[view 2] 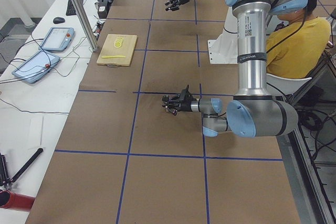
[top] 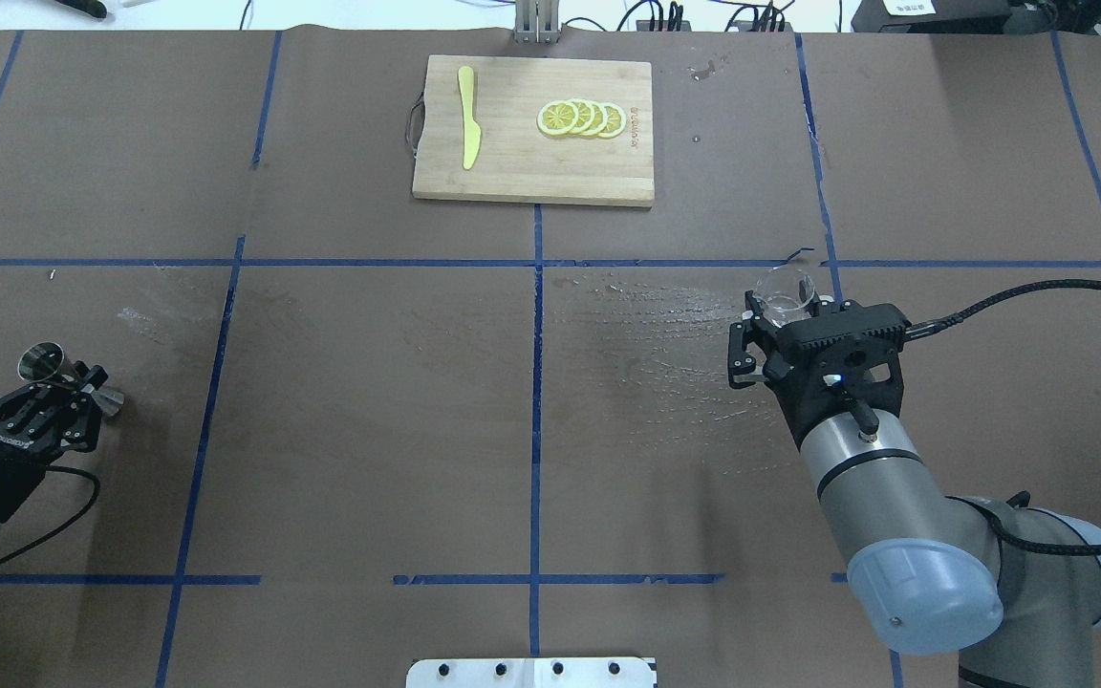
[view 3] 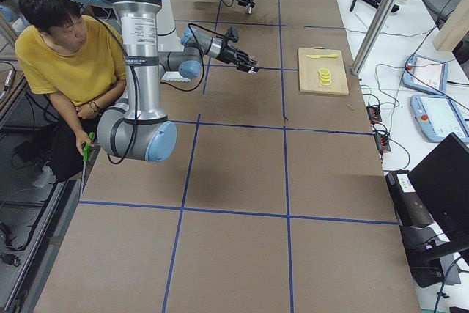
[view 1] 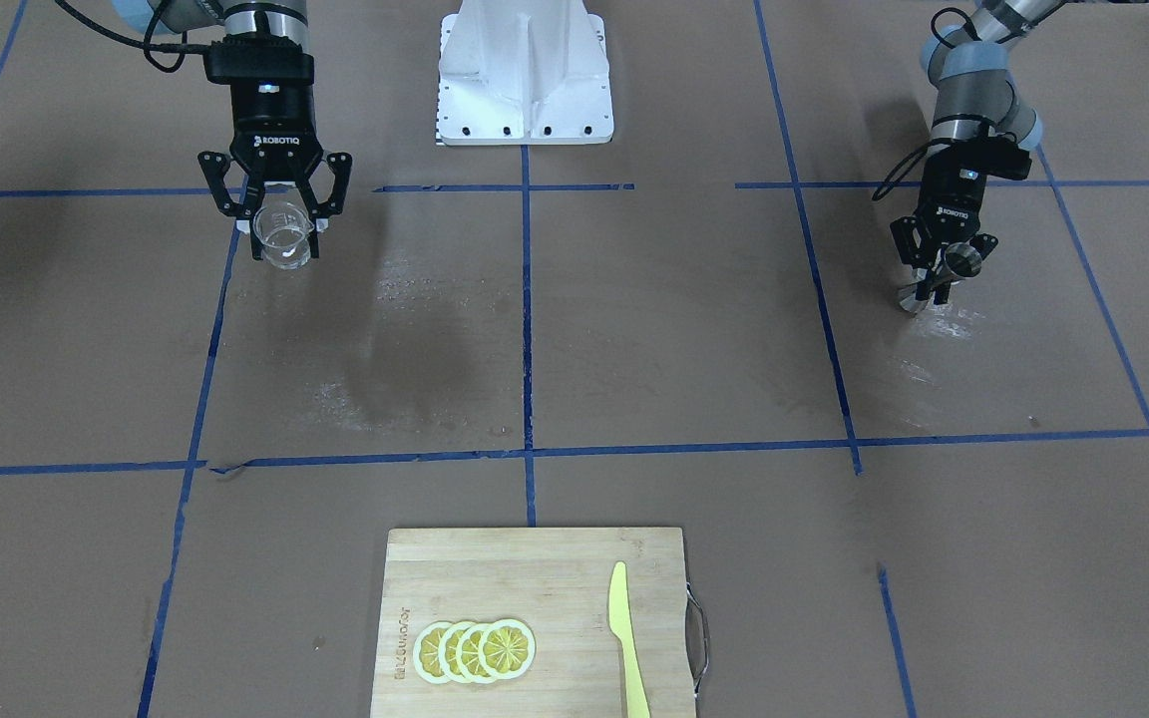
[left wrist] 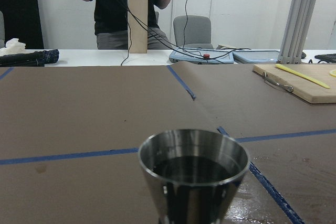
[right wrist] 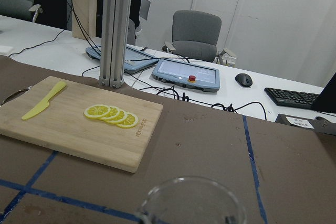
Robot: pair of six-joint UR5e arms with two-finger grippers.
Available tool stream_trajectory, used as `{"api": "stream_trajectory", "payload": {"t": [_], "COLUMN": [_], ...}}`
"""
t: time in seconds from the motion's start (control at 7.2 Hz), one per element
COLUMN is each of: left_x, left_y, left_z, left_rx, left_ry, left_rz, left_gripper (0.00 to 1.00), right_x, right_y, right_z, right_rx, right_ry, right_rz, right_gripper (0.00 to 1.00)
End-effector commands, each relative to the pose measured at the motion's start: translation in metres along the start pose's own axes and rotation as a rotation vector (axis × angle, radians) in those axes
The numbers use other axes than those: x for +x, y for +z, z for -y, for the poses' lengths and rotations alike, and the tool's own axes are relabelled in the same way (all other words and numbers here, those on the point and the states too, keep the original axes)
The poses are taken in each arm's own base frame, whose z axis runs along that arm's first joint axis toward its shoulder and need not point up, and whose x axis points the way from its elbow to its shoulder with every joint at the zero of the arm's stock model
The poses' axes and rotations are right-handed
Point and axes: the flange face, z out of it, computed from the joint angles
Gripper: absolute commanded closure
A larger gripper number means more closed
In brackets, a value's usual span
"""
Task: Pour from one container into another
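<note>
Reading the overhead view from its left, you found the left gripper with jaws clamped on the waist of the steel jigger well in from the table edge, dark liquid standing in its upper cone. At centre, on the far side, a cutting board carried a yellow knife and four overlapping lemon slices. At right, the right gripper had its jaws clamped on the clear glass cup, above a wet-streaked patch and well apart from the jigger.
</note>
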Motion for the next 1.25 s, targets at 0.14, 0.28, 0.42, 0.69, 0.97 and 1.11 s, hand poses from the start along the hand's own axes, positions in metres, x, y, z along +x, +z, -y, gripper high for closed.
{"api": "stream_trajectory", "payload": {"t": [0.14,0.28,0.42,0.69,0.97,1.11], "left_x": [-0.0002,-0.0007,-0.0007,-0.0004,-0.0002,-0.0001], "left_y": [0.0009,0.0009,0.001,0.0014,0.0014,0.0013], "left_z": [-0.0023,-0.0027,-0.0029,-0.0033,-0.0036,-0.0036], "left_rx": [-0.004,-0.005,-0.005,-0.005,-0.008,-0.01], "left_ry": [0.008,0.01,0.012,0.012,0.017,0.016], "left_rz": [0.003,0.004,0.005,0.005,0.003,0.0], "left_gripper": [1.0,1.0,1.0,0.99,0.87,0.83], "right_x": [-0.0006,-0.0006,-0.0016,-0.0032,-0.0032,-0.0037], "right_y": [-0.0005,-0.0005,-0.001,-0.0009,-0.0013,-0.0015], "right_z": [-0.0003,-0.0003,-0.0003,0.0005,0.0011,0.0016], "right_rx": [-0.001,-0.001,-0.001,0.0,0.0,0.001], "right_ry": [0.0,0.0,0.001,0.003,0.005,0.006], "right_rz": [0.002,0.002,0.004,0.005,0.006,0.007], "right_gripper": [0.99,0.99,0.99,0.98,0.98,0.98]}}
